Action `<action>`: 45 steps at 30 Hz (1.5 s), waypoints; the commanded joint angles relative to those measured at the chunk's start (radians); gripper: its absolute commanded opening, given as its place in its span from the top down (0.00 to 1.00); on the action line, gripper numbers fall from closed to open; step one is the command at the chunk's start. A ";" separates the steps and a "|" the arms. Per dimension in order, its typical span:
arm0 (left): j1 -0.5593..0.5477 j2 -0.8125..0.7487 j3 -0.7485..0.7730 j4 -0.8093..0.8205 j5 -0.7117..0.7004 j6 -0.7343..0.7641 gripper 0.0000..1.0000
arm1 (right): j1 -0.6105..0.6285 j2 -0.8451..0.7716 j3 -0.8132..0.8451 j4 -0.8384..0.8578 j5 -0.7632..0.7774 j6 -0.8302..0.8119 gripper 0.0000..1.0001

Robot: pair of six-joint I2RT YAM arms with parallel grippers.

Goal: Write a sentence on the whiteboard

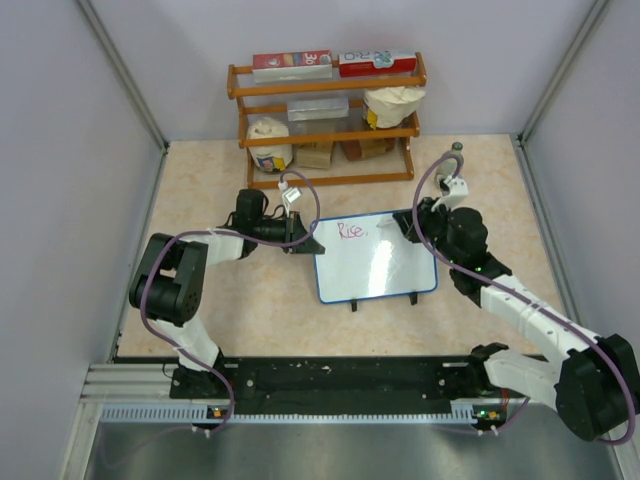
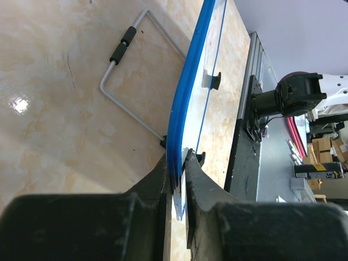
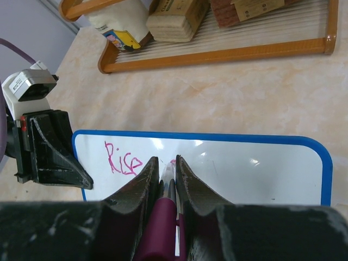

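Observation:
The whiteboard, glossy white with a blue frame, stands propped up at the table's middle. My left gripper is shut on its left edge; the left wrist view shows the blue frame edge-on between my fingers. Pink lettering reading "Rise" sits at the board's top left, also in the right wrist view. My right gripper is shut on a magenta marker, its tip on the board just right of the lettering. The right gripper is over the board's upper right part.
A wooden shelf rack with boxes, bags and a bottle stands at the back. The board's wire stand juts out on the table behind it. A black rail runs along the near edge. Grey walls close in both sides.

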 commanded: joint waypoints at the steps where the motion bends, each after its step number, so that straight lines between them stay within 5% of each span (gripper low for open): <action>1: -0.005 0.032 -0.029 -0.021 -0.106 0.083 1.00 | -0.012 -0.013 -0.007 -0.022 -0.003 -0.015 1.00; 45: -0.005 0.032 -0.032 -0.018 -0.107 0.075 1.00 | -0.012 -0.099 0.027 0.009 0.095 0.033 1.00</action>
